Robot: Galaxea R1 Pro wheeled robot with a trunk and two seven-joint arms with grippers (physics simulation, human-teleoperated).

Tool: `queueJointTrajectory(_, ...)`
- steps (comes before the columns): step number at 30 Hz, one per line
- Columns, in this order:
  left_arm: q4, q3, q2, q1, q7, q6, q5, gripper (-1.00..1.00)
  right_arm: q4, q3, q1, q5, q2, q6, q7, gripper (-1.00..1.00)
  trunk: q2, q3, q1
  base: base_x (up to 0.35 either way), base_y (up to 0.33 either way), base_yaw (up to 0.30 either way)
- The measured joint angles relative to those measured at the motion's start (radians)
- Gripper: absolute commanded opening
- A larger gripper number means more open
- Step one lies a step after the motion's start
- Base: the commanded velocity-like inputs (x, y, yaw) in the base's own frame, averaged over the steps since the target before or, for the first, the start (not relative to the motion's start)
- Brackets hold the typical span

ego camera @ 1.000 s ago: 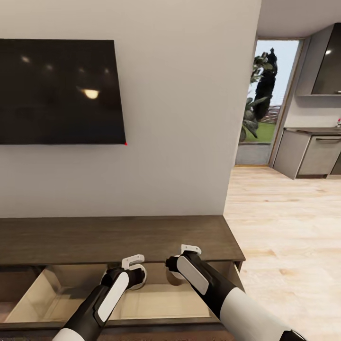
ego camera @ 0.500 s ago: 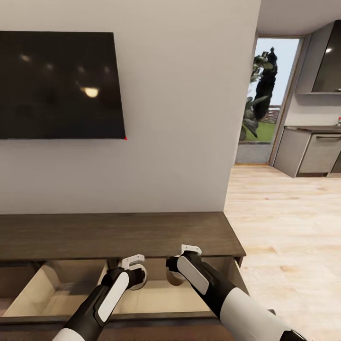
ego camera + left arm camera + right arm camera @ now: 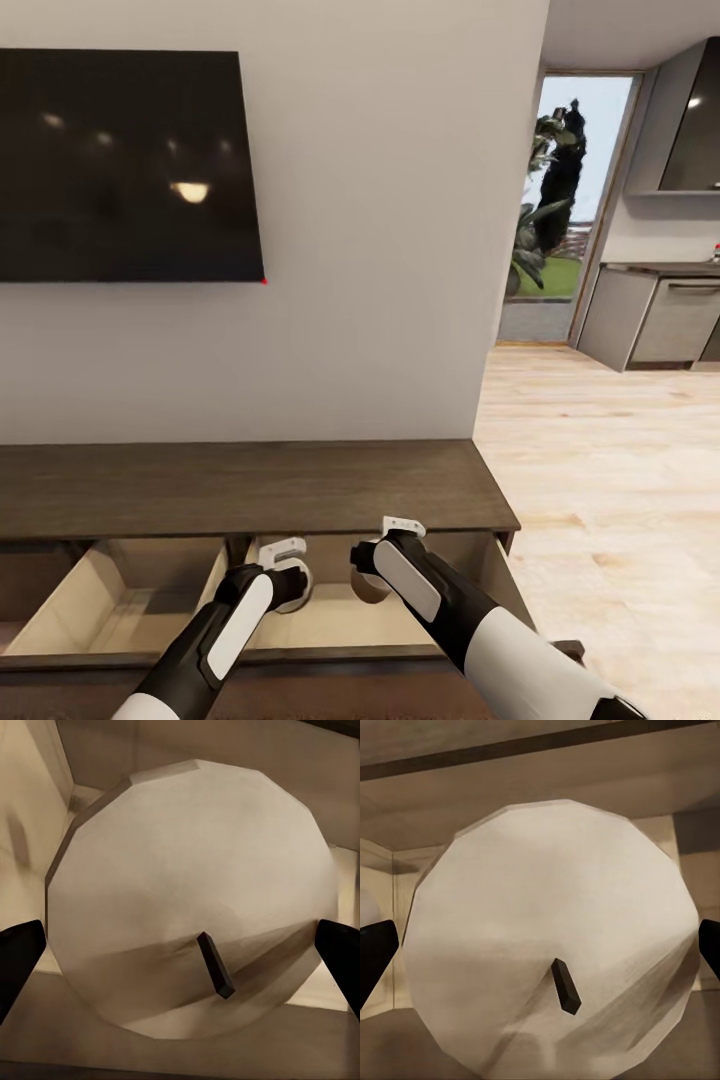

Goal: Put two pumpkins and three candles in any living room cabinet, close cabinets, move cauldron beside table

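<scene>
I stand at the long dark-brown cabinet (image 3: 240,485) with two of its drawers pulled out, showing pale tan insides (image 3: 120,605). My left gripper (image 3: 290,588) (image 3: 180,960) is shut on an off-white candle (image 3: 187,885), whose flat top and dark wick face the wrist camera. My right gripper (image 3: 366,582) (image 3: 540,952) is shut on a second candle (image 3: 547,915) in the same way. Both candles hang over the right-hand open drawer (image 3: 340,625), side by side. The pumpkins, the cauldron and the table are out of view.
A black TV (image 3: 120,165) hangs on the wall above the cabinet. Light wood floor (image 3: 610,480) runs to the right of the cabinet's end, toward a doorway (image 3: 565,200) and grey kitchen cupboards (image 3: 660,320). The drawer fronts (image 3: 300,660) jut out toward me.
The whole picture has slid upward a little, so the camera has moved. Both arms keep the same pose in view, each still holding its candle over the drawer.
</scene>
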Motion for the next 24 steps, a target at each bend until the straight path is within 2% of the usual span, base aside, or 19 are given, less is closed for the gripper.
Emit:
queueJointTrajectory(5, -0.006, 0.001, 0.001, 0.0, -0.001, 0.01, 0.006, -1.0, 0.0, 0.0, 0.0, 0.0, 0.0, 0.002, 0.0, -1.0, -0.035, -0.016, 0.019, 0.0, 0.0, 0.0)
queueJointTrajectory(11, -0.016, 0.004, 0.001, -0.001, 0.0, 0.059, 0.009, -1.0, 0.0, 0.0, 0.0, 0.0, 0.001, 0.0, 0.0, -1.0, -0.077, -0.034, 0.042, 0.0, 0.0, 0.0)
queueJointTrajectory(24, -0.016, 0.01, 0.001, -0.001, 0.002, 0.061, 0.008, -1.0, -0.005, 0.0, 0.0, 0.006, 0.001, -0.004, -0.001, -1.0, -0.161, -0.072, 0.088, 0.0, 0.0, 0.0)
